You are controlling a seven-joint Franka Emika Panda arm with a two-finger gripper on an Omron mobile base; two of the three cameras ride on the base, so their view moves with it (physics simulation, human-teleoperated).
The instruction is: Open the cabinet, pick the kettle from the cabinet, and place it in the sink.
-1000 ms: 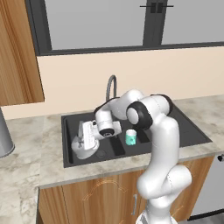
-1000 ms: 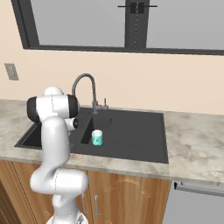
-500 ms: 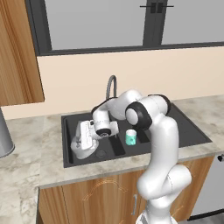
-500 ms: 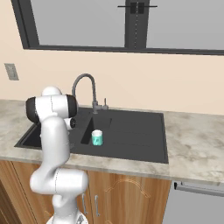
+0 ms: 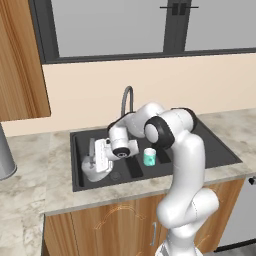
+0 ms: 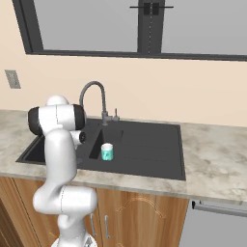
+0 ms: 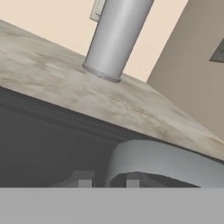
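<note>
One kettle (image 5: 96,167) sits in the left basin of the sink (image 5: 210,150), low against the basin floor, its pale rounded body partly covered by the arm's hand. The tool (image 5: 94,156) is down inside that same basin, right at the kettle. In the hand view the kettle's arched handle (image 7: 166,162) curves across the bottom of the picture, and the two finger tips (image 7: 84,180) stand apart with a clear gap; the tool looks open at the kettle handle, though any contact is cut off at the picture's edge.

The sink has two basins parted by one divider (image 5: 134,165). One teal cup (image 5: 149,157) stands upright in the sink just right of the divider, apart from the kettle. One dark curved faucet (image 5: 127,99) rises behind the sink.

On the counter (image 5: 30,165) to the left of the sink stands one tall grey cylinder (image 5: 4,159), well apart from the kettle. One brown wood cabinet (image 5: 22,60) hangs on the wall at upper left. A window (image 5: 150,25) with a dark frame runs along the wall above the sink, and one outlet plate (image 6: 12,79) is on the wall to its left in the right base view.
</note>
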